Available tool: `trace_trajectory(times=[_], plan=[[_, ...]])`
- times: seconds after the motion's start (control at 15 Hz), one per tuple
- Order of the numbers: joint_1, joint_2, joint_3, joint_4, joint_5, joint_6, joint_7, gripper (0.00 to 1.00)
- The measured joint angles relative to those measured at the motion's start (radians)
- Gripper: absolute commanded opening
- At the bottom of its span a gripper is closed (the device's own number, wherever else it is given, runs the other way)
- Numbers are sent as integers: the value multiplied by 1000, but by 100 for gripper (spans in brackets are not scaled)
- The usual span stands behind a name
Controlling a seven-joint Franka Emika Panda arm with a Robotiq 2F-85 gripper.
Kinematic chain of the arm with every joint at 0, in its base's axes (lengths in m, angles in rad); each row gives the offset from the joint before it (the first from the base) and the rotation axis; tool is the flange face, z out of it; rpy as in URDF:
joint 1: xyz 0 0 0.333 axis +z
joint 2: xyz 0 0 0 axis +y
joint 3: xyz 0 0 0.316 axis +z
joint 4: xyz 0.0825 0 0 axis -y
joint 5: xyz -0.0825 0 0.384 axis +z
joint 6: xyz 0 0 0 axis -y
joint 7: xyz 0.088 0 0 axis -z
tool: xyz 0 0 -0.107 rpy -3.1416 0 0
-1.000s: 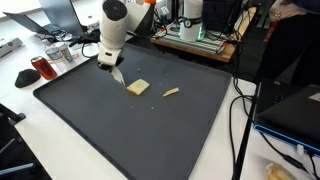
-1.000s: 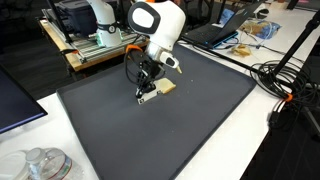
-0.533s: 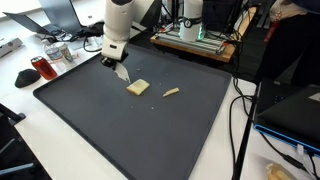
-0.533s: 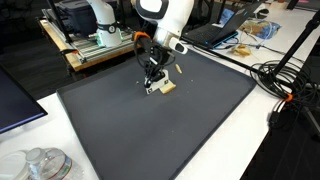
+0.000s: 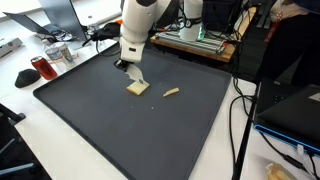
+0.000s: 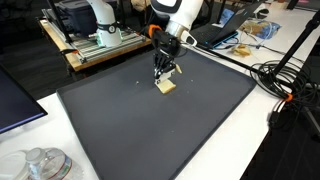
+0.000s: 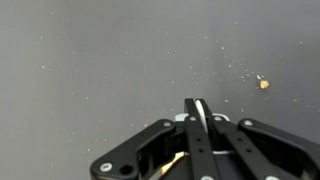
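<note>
My gripper (image 5: 131, 68) is shut on a thin white flat tool (image 5: 137, 78) that points down at a tan square piece of food (image 5: 138, 88) on the black mat (image 5: 100, 125). In the other exterior view the gripper (image 6: 164, 70) hangs right over the same tan piece (image 6: 166, 87), and the tool's tip is at or just above it. In the wrist view the gripper (image 7: 197, 108) has its fingers pressed together, with a white sliver between the tips. A small tan strip (image 5: 171, 93) lies on the mat just beside the square piece.
Crumbs (image 7: 263, 84) dot the mat. A red cup (image 5: 40, 68) and laptops stand beyond the mat's edge. Cables (image 6: 285, 80) lie beside the mat, and a metal frame (image 6: 95, 40) stands behind it. A jar lid (image 6: 40, 165) sits on the white table.
The arm has carried the white tool sideways across the mat, from beside the tan square piece to right over it. The tan pieces have not moved.
</note>
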Motion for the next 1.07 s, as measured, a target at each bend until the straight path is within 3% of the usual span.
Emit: trace_trajectory(times=[0.4, 0.73, 1.07], plan=[[18, -42, 51, -8, 53, -7, -3, 1], [18, -106, 96, -12, 230, -7, -64, 1], [12, -119, 99, -12, 443, -1, -122, 1]])
